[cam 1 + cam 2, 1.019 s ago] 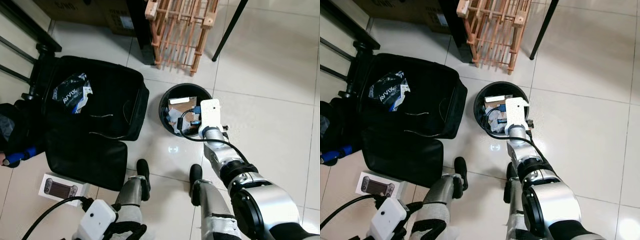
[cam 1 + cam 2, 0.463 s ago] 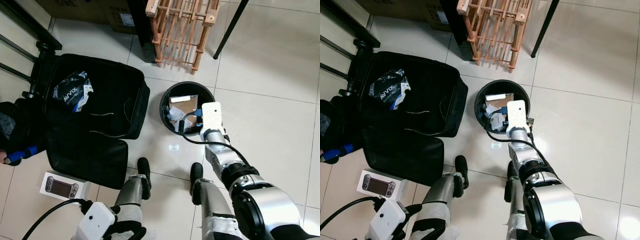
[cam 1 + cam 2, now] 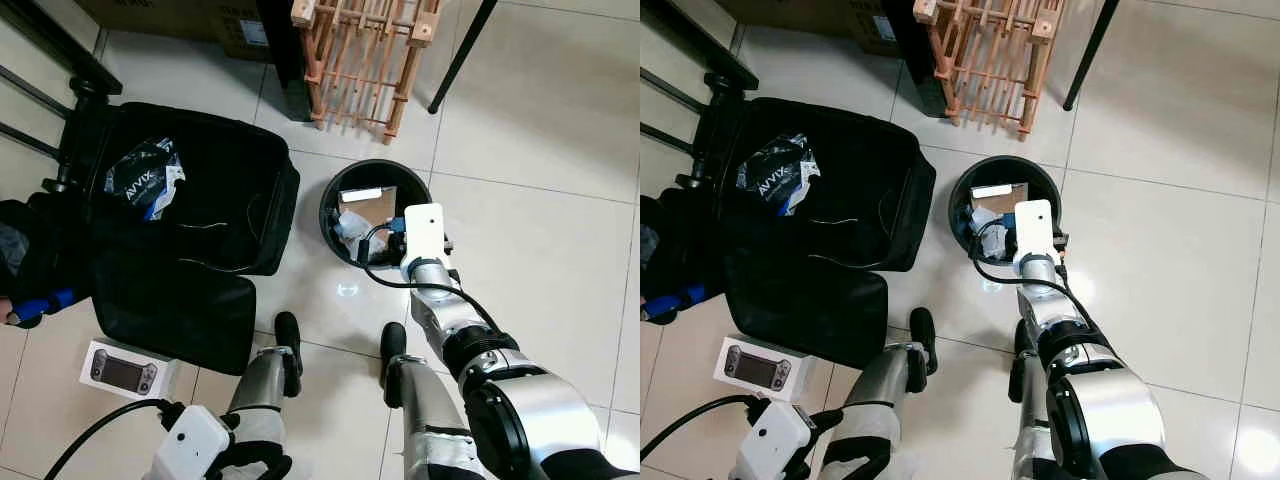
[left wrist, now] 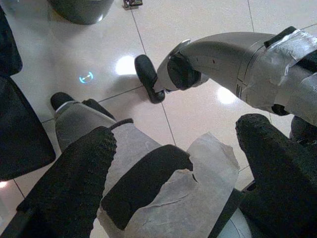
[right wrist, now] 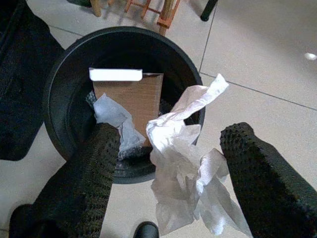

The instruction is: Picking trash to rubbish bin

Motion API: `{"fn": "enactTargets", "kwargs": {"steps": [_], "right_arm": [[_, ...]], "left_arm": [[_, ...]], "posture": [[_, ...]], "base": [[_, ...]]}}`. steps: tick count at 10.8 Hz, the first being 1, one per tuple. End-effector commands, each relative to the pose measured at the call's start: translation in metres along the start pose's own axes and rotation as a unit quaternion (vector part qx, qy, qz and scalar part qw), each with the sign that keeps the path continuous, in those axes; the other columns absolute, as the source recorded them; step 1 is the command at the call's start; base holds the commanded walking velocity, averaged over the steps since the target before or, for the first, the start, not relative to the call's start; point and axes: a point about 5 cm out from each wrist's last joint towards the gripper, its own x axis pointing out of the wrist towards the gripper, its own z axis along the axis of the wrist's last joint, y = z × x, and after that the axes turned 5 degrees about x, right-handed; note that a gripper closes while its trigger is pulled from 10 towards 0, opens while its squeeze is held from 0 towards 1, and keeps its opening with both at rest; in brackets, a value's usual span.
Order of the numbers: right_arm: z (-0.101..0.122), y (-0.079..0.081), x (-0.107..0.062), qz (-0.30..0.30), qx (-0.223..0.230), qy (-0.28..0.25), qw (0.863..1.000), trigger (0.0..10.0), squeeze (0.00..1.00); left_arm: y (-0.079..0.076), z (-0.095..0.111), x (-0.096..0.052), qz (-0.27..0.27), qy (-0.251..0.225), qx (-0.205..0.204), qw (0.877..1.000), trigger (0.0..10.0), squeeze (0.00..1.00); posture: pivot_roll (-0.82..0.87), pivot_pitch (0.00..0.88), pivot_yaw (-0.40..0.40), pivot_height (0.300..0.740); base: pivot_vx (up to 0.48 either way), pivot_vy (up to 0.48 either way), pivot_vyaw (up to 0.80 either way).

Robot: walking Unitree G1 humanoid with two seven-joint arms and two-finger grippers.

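Taking the rubbish bin (image 3: pixel 378 214) as the fixed mark and going from left to right: well to its left lies an open black bag (image 3: pixel 190 240) with a crumpled dark wrapper (image 3: pixel 146 180) on it, and nearer the robot a small boxed handheld console (image 3: pixel 122 371) sits on the tiles. The left gripper (image 4: pixel 173 183) hangs idle by the robot's legs, fingers spread, nothing between them.

The bin already holds a brown cardboard piece (image 5: pixel 131 96) and some paper. The right gripper (image 5: pixel 171 173) hovers at the bin's near rim, its fingers set wide. A crumpled white plastic sheet (image 5: pixel 185 158) sits between them, partly over the rim and partly outside; whether it is free of the pads I cannot tell.

To drop it well, the gripper should probably reach further over the bin's middle so the sheet falls inside.
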Motion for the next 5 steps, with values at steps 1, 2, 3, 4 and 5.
{"fn": "enactTargets", "kwargs": {"steps": [1,2,3,4,5], "right_arm": [[-0.023,0.003,-0.008,0.001,0.007,0.032,0.999,10.0,1.00],[-0.019,0.004,-0.007,0.004,0.010,0.024,1.000,10.0,1.00],[-0.012,0.004,-0.005,0.005,0.011,0.009,1.000,10.0,1.00],[-0.006,0.005,-0.003,0.006,0.005,-0.004,1.000,10.0,1.00],[-0.003,0.007,-0.002,0.015,0.005,-0.001,1.000,10.0,1.00]], "left_arm": [[-0.006,-0.010,-0.004,-0.005,0.027,-0.019,0.999,10.0,0.00],[-0.006,-0.010,-0.004,-0.005,0.028,-0.019,0.999,10.0,0.00],[-0.006,-0.011,-0.005,-0.005,0.030,-0.019,0.999,10.0,0.00],[-0.007,-0.011,-0.005,-0.005,0.030,-0.019,0.999,10.0,0.00],[-0.007,-0.011,-0.005,-0.006,0.030,-0.018,0.999,10.0,0.00]], "posture": [[0.39,0.725,0.134,0.740],[0.39,0.728,0.135,0.740],[0.39,0.730,0.136,0.740],[0.39,0.730,0.136,0.740],[0.39,0.730,0.137,0.740]], "base": [[0.000,0.000,0.00],[0.000,0.000,0.00],[0.000,0.000,0.00],[0.000,0.000,0.00],[0.000,0.000,0.00]]}}
